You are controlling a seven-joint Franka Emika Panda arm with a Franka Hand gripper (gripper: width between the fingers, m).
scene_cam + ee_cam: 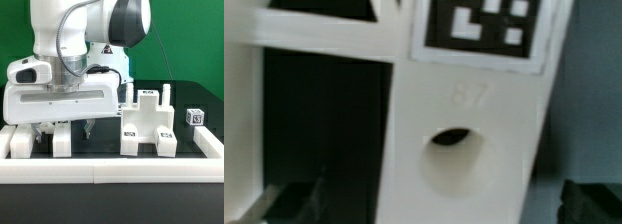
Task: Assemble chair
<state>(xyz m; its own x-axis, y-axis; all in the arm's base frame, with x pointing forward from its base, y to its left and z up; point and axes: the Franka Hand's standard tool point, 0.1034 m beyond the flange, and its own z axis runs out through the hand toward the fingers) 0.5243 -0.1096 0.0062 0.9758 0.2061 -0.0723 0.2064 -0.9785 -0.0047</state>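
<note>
White leg block (464, 140) stands about midway between the spread jaws of my gripper (66, 128), by the table's (108, 145) near edge; closing unevenly could shove or tip it.

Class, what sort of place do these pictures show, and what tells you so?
Probably a robotics lab bench: a robot arm over a black table fenced by white rails, among white parts carrying square tags.
</note>
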